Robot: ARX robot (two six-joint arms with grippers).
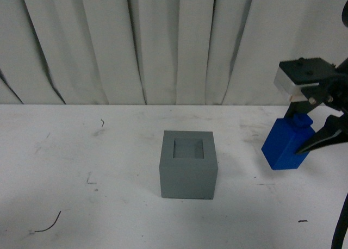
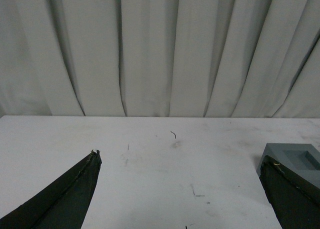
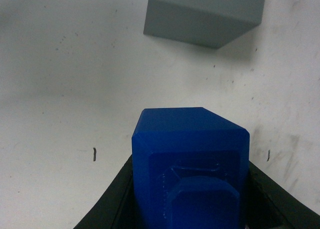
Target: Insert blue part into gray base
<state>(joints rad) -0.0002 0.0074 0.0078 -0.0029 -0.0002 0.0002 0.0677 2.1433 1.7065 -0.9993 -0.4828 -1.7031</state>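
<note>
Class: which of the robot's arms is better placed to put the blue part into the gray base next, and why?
Right: the right gripper holds the blue part beside the gray base; the left gripper is open and empty.

Open table (image 1: pixel 81 151) all around gray base (image 1: pixel 188 173), recess (image 1: pixel 188 148) unobstructed, blue part (image 1: pixel 286 145) well right

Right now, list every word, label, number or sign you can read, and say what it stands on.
No text can be read anywhere.
The blue part: raised moulded shapes only, no letters.
The gray base: blank.
The table: only scuff marks.
</note>
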